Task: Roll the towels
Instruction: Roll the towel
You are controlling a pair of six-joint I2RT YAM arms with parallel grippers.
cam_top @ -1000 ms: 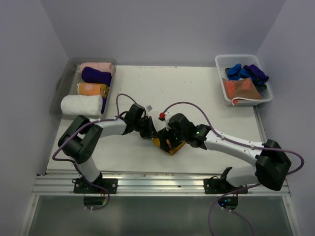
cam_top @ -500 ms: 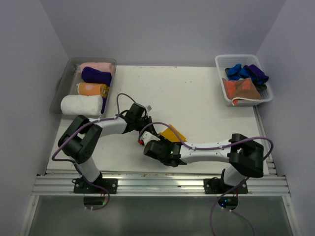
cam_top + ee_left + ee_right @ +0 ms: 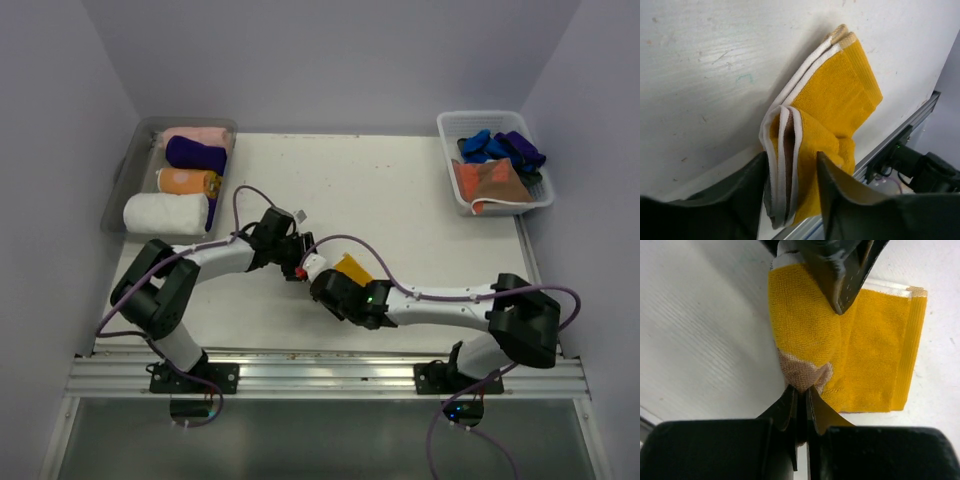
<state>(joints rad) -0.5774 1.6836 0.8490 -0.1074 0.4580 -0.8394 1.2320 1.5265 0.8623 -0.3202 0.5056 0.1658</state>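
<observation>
Right tool [image 3: 801, 390] pinches the yellow towel [image 3: 875, 340] edge; left tool [image 3: 790, 162] opens around its fold.

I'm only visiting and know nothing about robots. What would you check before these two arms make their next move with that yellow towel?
1. Right gripper has a hold: ok, shut on a bunched fold of the yellow towel.
2. Left gripper has a hold: not ok, its fingers are opening around the folded end.
3. Towel rolled: not ok, most of it lies flat and folded.
4. Towel fully on the table: ok.
5. Grippers clear of each other: cannot tell, they work very close together.
6. Room in the bin with the four rolled towels: cannot tell.
</observation>
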